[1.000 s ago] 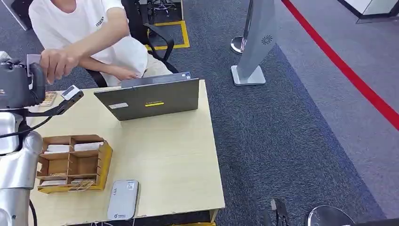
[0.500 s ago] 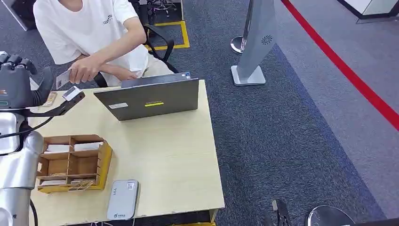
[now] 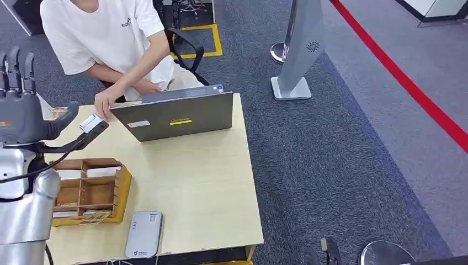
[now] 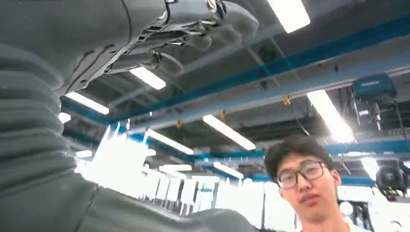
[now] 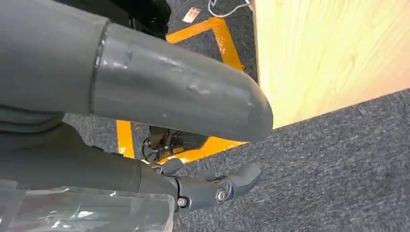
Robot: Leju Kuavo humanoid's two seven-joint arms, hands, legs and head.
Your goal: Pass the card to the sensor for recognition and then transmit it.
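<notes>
We're at the handover end of the worktop, and the silver arm's left robot hand (image 3: 22, 107) stands raised at 10 o'clock, fingers straight up and apart, released and holding nothing. The person in the white T-shirt (image 3: 105, 33) has a hand (image 3: 105, 104) down by the corner of the grey open laptop (image 3: 176, 116) at 12 o'clock. We cannot make out the card in that hand or anywhere near it. Spare white cards (image 3: 102, 171) lie in the brown cardboard compartment box (image 3: 124, 185) at 9 o'clock. The flat grey-white card reader (image 3: 144, 233) waits at 6 o'clock on the pale wooden worktop (image 3: 204, 182).

If we read this as the pass just completed, the clean move is to draw the arm back clear of the person's hand and the laptop lid before lowering it. Any fresh card should be pinched by its edge and laid flat over the reader.

The left wrist view gives us what the head view cannot: the splayed fingers against long ceiling lights (image 4: 227, 131), with nothing between them. The right wrist view shows the right robot hand (image 5: 159, 111) hanging over grey carpet (image 5: 338, 169) beside the worktop's edge, loose and empty.
</notes>
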